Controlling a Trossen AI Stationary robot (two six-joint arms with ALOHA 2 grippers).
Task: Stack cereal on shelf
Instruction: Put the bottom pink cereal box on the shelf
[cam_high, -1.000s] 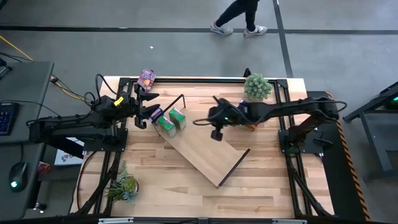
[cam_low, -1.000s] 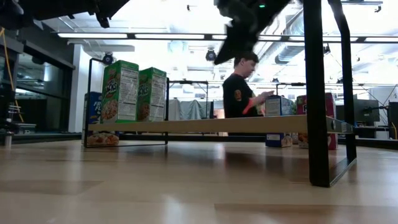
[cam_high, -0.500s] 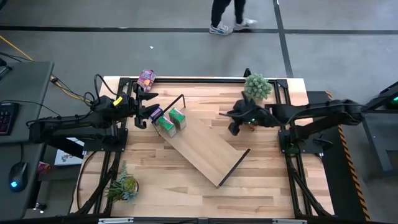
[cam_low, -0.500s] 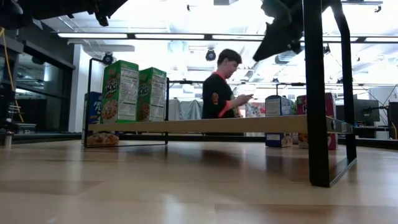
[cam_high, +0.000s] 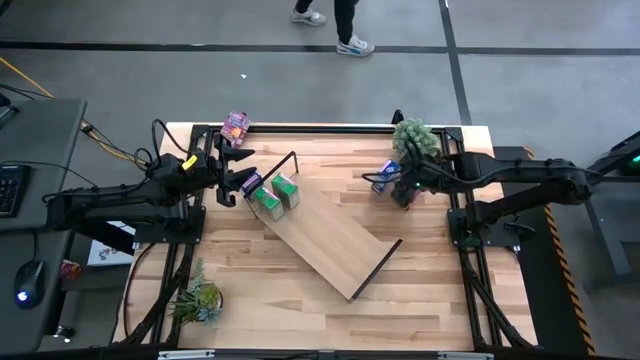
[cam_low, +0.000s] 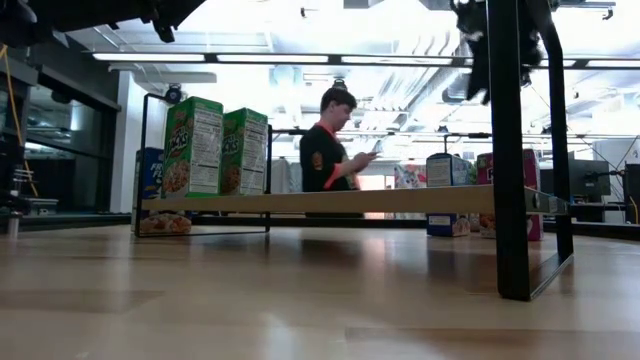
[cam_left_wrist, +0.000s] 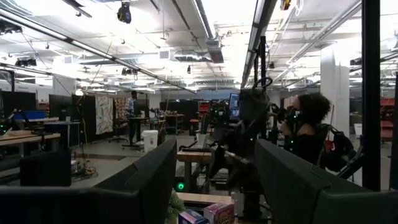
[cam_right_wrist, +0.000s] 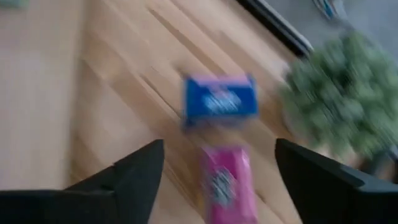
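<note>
The right gripper (cam_high: 400, 190) hangs over the far right of the table, beside the potted plant (cam_high: 414, 139), with its two fingers (cam_right_wrist: 134, 174) spread wide and nothing between them. Its wrist view is smeared: just ahead of the fingers a blue cereal box (cam_right_wrist: 219, 99) and a pink cereal box (cam_right_wrist: 225, 180) lie on the tabletop (cam_high: 300, 300), the pink one nearer the gripper; their print cannot be read. From above, the arm covers most of that pink box.

The left gripper (cam_high: 232, 172) waits at the far left, jaws parted and empty, beside the shelf (cam_high: 335, 240), which lies slantwise mid-table. Two green cereal boxes (cam_high: 276, 193) stand on its far left end. Another blue box (cam_low: 149, 165) shows half-hidden behind them in the low view. A second pink box (cam_high: 236, 125) sits at the table's far edge.
</note>
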